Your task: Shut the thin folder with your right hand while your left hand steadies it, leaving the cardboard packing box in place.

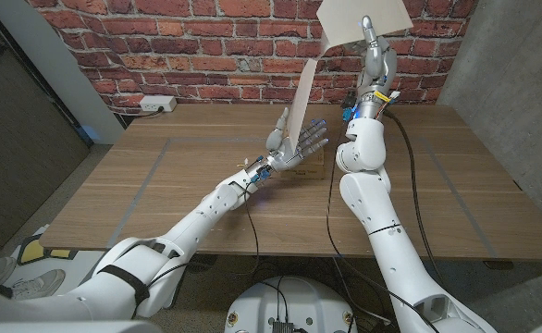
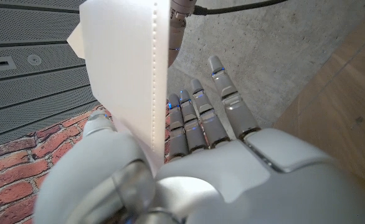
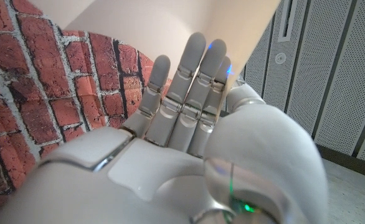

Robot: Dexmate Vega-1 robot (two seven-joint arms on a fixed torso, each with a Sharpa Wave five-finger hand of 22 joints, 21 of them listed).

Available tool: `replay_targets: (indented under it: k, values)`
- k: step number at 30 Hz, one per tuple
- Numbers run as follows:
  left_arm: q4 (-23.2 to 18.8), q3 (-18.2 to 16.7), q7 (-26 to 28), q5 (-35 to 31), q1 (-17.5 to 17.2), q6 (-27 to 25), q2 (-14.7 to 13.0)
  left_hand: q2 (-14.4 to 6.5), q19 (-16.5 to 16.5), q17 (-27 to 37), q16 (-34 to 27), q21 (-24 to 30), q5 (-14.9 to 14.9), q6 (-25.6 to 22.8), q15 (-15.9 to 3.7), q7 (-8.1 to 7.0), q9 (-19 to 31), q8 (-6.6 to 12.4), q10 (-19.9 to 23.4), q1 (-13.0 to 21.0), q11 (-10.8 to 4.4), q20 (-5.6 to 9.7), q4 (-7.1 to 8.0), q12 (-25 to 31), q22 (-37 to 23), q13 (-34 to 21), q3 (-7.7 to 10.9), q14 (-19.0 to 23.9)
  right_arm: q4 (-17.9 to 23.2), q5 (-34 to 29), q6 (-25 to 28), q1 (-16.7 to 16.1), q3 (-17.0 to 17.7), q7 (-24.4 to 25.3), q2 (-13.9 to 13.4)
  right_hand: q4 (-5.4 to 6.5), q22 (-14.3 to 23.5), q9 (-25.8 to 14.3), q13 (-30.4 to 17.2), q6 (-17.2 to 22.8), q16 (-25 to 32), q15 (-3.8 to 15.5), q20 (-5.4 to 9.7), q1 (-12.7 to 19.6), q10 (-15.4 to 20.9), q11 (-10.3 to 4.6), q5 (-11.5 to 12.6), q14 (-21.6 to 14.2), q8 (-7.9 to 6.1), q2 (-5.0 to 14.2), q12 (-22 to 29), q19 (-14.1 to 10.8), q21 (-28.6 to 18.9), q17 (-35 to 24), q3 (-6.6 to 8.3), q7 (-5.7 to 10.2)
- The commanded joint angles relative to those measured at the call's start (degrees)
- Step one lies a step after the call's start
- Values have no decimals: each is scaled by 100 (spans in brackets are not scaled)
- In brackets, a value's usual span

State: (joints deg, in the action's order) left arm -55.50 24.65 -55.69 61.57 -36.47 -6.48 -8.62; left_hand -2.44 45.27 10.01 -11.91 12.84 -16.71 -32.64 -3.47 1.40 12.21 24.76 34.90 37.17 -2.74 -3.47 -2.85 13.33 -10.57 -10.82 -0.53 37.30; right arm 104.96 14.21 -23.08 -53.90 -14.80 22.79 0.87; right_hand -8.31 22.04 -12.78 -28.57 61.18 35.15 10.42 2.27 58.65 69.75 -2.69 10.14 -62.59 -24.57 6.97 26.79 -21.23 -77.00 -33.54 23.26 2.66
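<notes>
Nearest to me in the left wrist view is the palm of my left hand point(image 2: 232, 168), fingers stretched out, with the stitched edge of the thin folder point(image 2: 132, 68) running down between thumb and palm. From the head camera the same left hand point(image 1: 294, 146) sits over the middle of the wooden table point(image 1: 141, 185), fingers spread and reaching toward the far side. I read the thumb and fingers as bracing the folder's lower edge, though I cannot tell whether they actually pinch it or only press against it.

The folder stands open and upright: one narrow pale leaf rises from my left hand, tilting slightly toward the right, and the other leaf point(image 1: 363, 23) spreads wide near the brick wall point(image 1: 160, 37) at the top of the picture. My right hand point(image 1: 375, 57) is raised high on an almost vertical forearm, fingers straight and together, in front of that upper leaf. In the right wrist view those fingers point(image 3: 189, 106) stand upright with the cream sheet beyond their tips, not clasping it.

A small brown piece of the cardboard packing box point(image 1: 310, 169) shows just beneath my left hand, on the table.
</notes>
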Motion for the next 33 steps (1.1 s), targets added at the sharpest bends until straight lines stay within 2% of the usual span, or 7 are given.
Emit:
replay_targets:
  k: [1,9,15,19,24,28,33]
  values:
    - [-1587,-136,2084,-656,-852,1005,-361,-153,157,21,-5,59,174,-556,-287,28,132,292,268,336,-127,43,-132,-15,-13,-41,178,189,-190,157,34,-33,295,-96,56,11,-14,-16,-9,-8,-21,228,681,26,9,-22,30,-19,-26,1,-39,48,-52,-24,50,17]
    - [-2661,-71,4077,-1617,-1474,2011,-608,-220,229,31,16,56,397,22,-296,-99,241,150,380,449,-182,28,-178,-64,-12,-66,253,313,-297,14,-110,-45,396,-88,45,6,-84,-16,-9,-13,-64,236,684,20,-1,-19,32,-5,-26,-3,-65,89,-98,-46,75,16]
    - [-3028,-21,4739,-1819,-1707,2342,-672,-358,172,39,-5,11,573,-586,-342,-82,404,530,774,486,-295,19,-163,-2,-21,-99,340,547,-328,223,-108,-104,489,-201,4,9,-134,-15,-28,-7,-88,236,685,9,-5,-51,31,-5,-28,-2,-71,101,-134,-62,90,23]
    - [-3101,27,5158,-2003,-1779,2526,-658,-534,37,64,-39,-22,595,-741,-229,23,499,671,882,390,-221,-181,-57,20,-49,-134,392,748,-388,757,-207,-136,568,-626,-14,9,-165,-16,-25,2,-103,230,686,3,0,-51,31,-4,-34,-7,-80,106,-155,-72,98,18]
    - [-3440,69,6560,-2866,-1908,2473,-695,-666,156,72,-66,45,567,-926,-101,92,614,842,1026,329,-125,-258,21,71,-62,-184,468,1004,-403,812,-309,-183,653,-751,-8,6,-206,-16,-25,-2,-124,231,686,-1,2,-43,33,-3,-34,-12,-91,128,-176,-83,113,16]
    - [-3747,65,7906,-3950,-2038,2404,-687,-805,275,59,-132,111,247,-1530,-309,-128,984,1426,1710,974,-402,-122,-262,333,-59,-281,1103,1919,-441,627,-441,-216,729,-727,-89,2,-240,-8,-38,8,-141,231,692,-3,-5,-69,34,-3,-33,-19,-95,131,-194,-92,125,15]
    - [-3960,65,8945,-5084,-2104,2309,-736,-840,300,85,-70,175,-130,-1771,-586,-319,1507,2000,2424,1447,-686,-30,-359,727,-86,-487,1759,2515,-455,380,-501,-289,817,-668,-294,-8,-305,-20,-39,9,-187,229,692,-10,-32,-87,34,28,-43,-42,-122,174,-211,-102,147,20]
